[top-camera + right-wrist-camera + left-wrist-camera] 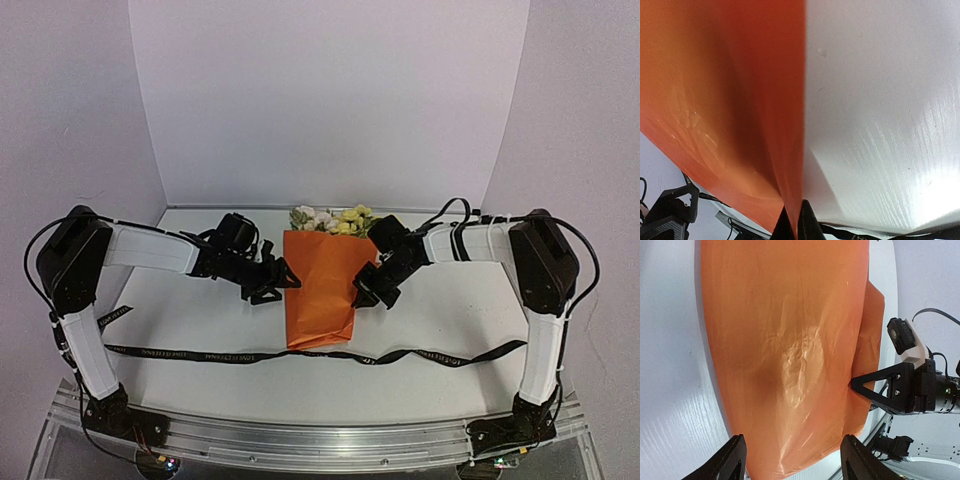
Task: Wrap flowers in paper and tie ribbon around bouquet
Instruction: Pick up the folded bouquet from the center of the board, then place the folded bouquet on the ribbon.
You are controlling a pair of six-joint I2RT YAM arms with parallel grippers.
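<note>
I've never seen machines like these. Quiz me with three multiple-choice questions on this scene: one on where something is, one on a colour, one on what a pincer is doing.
1. Where does the ribbon lie?
A) on the floor
B) on the back wall
C) flat on the table, by the near end of the paper

2. What colour is the paper wrapped around the flowers?
A) orange
B) blue
C) green

3. What is the right pincer doing?
A) gaping over the flowers
B) shut on the paper's edge
C) holding the ribbon

Answers:
1 C, the top view shows it stretched left to right on the table.
2 A, it is orange in every view.
3 B, its wrist view shows the tips pinching the paper's edge.
</note>
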